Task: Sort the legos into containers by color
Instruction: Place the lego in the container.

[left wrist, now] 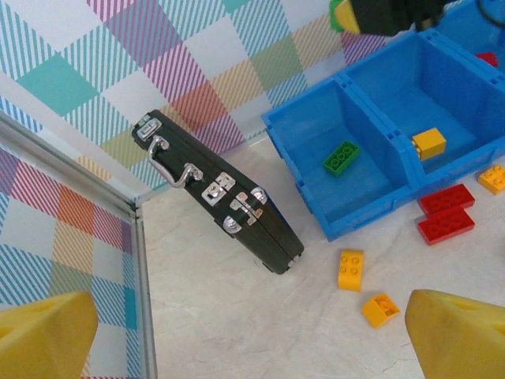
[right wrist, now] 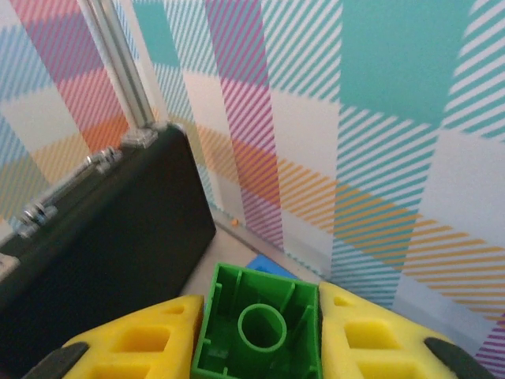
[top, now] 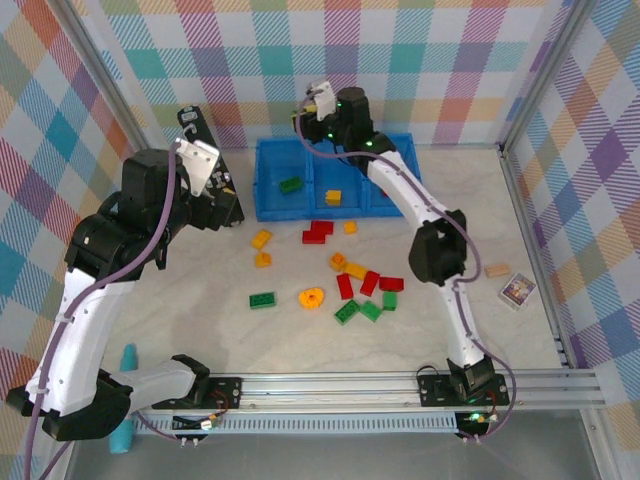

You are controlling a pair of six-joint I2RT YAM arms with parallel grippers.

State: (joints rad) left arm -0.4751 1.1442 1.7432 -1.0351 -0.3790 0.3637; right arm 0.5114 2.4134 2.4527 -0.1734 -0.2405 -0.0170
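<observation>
A green lego [right wrist: 259, 325] is clamped between the shut pads of the right gripper [right wrist: 260, 351], hollow underside to the wrist camera, raised above the far edge of the blue bin [top: 265, 190]. The left gripper [left wrist: 252, 332] is spread wide with nothing held, at 9 o'clock of the bin, near a black case [left wrist: 229, 205]. A second green lego [top: 290, 184] is seen in the left compartment and a yellow lego [top: 332, 197] in the middle one. Loose legos [top: 345, 285] are scattered on the table [top: 200, 310] at 6 o'clock of the bin.

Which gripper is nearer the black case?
Left. The left gripper, open, hangs over the case, pointing more sideways than down. The right gripper, shut on a green brick, is off to the case's right, above the bin's back edge.
</observation>
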